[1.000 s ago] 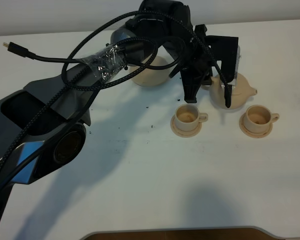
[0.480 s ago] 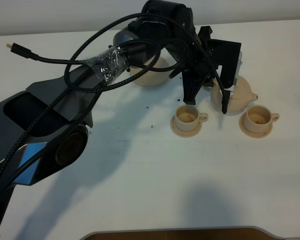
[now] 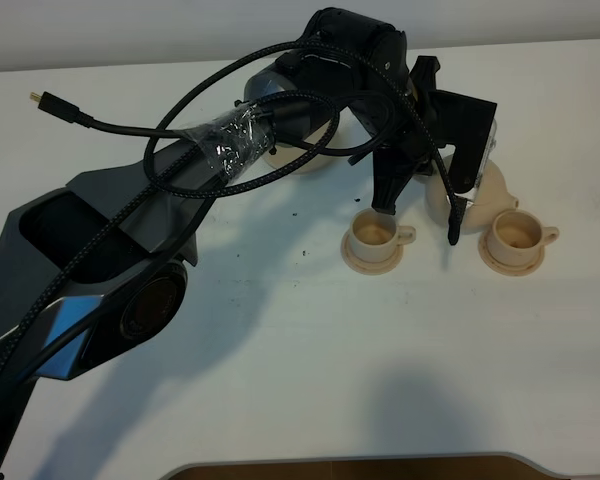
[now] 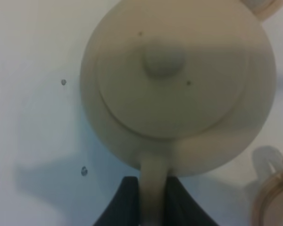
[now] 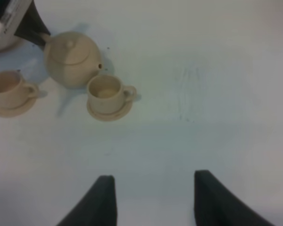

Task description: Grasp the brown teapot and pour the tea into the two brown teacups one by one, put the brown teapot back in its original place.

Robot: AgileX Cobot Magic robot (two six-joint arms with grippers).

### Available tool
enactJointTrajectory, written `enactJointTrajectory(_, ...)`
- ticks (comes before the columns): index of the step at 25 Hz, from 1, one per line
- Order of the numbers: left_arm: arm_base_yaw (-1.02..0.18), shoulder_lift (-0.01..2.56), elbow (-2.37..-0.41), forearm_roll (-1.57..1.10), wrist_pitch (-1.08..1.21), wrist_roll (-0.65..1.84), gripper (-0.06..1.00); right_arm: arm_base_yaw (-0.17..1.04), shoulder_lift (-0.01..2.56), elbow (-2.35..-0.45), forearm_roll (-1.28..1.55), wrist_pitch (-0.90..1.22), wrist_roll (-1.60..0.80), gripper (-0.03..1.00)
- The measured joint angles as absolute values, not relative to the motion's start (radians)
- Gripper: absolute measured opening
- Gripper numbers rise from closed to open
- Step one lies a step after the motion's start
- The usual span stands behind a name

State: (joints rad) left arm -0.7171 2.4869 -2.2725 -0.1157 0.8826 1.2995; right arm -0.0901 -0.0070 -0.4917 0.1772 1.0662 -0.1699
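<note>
White table (image 3: 280, 350) fills every view, bare except for the tea set. The left gripper (image 4: 152, 200) is clamped on the loop handle (image 4: 153, 179) of the brown teapot (image 3: 483, 190), the belly and knobbed lid hanging straight ahead of its fingers. This side-on hold by the handle lets a wrist roll tip the pot. The spout (image 3: 506, 201) points away from the gripper toward the farther teacup (image 3: 515, 235), nearly over its rim, so that cup looks like the one being served. The nearer teacup (image 3: 372, 235) sits just beside the gripper. The teapot's own saucer (image 3: 280, 158) lies behind the gripper, partly hidden under the arm and left free for the return. The right gripper (image 5: 151, 197) hovers well apart, fingers spread and empty.
</note>
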Motion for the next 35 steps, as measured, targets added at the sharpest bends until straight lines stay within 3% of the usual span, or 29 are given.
enactJointTrajectory(35,-0.762,2.478,-2.273,0.033,0.831,1.412,0.11,-0.090,-0.007,-0.492,0.177,1.066,-0.170,0.40)
